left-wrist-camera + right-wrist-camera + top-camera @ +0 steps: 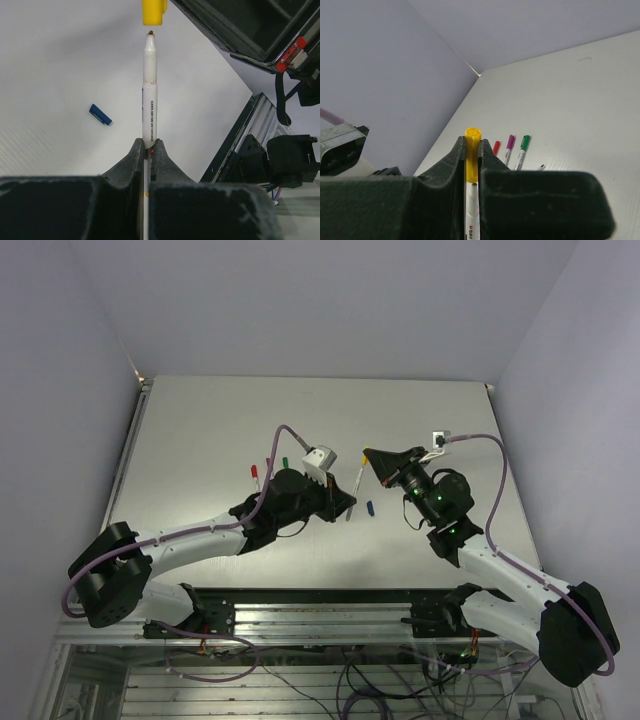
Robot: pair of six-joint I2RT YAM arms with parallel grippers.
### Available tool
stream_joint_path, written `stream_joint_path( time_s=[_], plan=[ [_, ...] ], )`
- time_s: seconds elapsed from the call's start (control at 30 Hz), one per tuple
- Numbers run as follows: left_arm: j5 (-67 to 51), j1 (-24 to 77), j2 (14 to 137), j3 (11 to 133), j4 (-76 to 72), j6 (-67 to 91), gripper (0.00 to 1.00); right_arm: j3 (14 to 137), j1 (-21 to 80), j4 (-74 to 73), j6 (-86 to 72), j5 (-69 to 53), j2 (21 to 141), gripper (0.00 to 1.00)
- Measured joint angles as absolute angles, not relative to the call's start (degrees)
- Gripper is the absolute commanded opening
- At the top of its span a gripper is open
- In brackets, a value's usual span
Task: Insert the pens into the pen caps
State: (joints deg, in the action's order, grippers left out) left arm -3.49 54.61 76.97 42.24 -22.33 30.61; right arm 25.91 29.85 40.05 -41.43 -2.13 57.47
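Top external view, left to right: a red-ended item (pixel 254 474) and a green-ended item (pixel 285 462) lie near each other on the worktop (pixel 200 420), left of centre. The left arm reaches in from the near left corner. The left fingers (pixel 338 503) are clamped on the lower barrel of a pale pen (pixel 355 488), which slants toward the far right. The yellow cap (pixel 363 455) sits at the pen's far end, gripped by the right fingers (pixel 377 457). A blue cap (pixel 370 507) lies loose on the worktop just right of the held pen, between the two arms.

Left wrist view: the blue cap (pixel 100 114) lies alone on the worktop to the left. The left fingers (pixel 132 160) are narrow and pinch the pen (pixel 149 90), which points straight out from them. Its dark tip stops just short of the mouth of the yellow cap (pixel 153 12), roughly in line with it, and a small gap shows between the two.

Right wrist view: the right fingers (pixel 451 162) are narrow and hold the yellow cap (pixel 472 145) between their tips, its closed end protruding. The pen (pixel 471 210) lies directly below the cap. This view does not show whether the tip has entered. To the right, on the worktop beyond, lie a red cap (pixel 496 147), a magenta-capped pen (pixel 509 148) and a green-capped pen (pixel 521 151), side by side. The right finger hides whatever lies below the red cap.
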Motion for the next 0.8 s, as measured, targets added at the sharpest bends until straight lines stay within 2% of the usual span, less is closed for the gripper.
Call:
stream_joint_path(
  time_s=[0.8],
  plan=[
    [-3.22, 54.61, 75.85, 42.06, -22.94, 31.53, 0.07, 25.61, 29.87, 40.93, -41.58, -3.99, 57.65, 0.00]
  ],
)
